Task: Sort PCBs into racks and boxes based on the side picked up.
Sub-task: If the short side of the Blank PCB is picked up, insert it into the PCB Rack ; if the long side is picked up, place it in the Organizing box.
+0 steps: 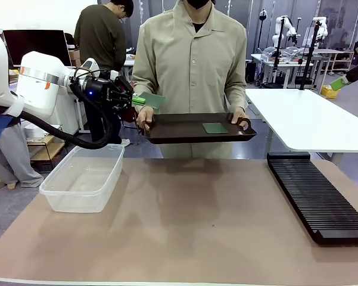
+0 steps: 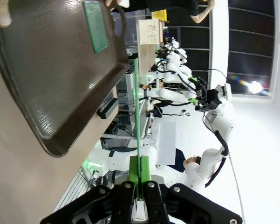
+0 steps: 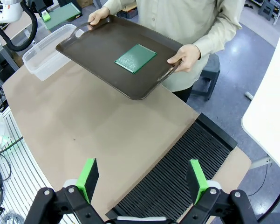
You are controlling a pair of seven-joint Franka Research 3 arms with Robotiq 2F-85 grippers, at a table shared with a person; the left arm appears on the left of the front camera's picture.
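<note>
The left fingers are shut tight on a green PCB, pinching it by one edge. In the left wrist view the PCB is seen edge-on, like a thin green line. From the front it sticks out of the left fingers toward the person. It is up in the air by the far left corner of the tabletop, just beside the left end of the tray.

The right fingers are spread wide, with nothing between their green pads. They hang high over the rack.

The person stands at the far edge of the tabletop and holds the dark brown tray with both hands, one hand at each end (the other hand grips the right end). The tray is in the air, not on the tabletop. A second PCB lies flat on it, a bit to the right of the middle.

The clear box sits at the left edge of the tabletop. The long black rack lies along the right edge, reaching toward the near right corner.
</note>
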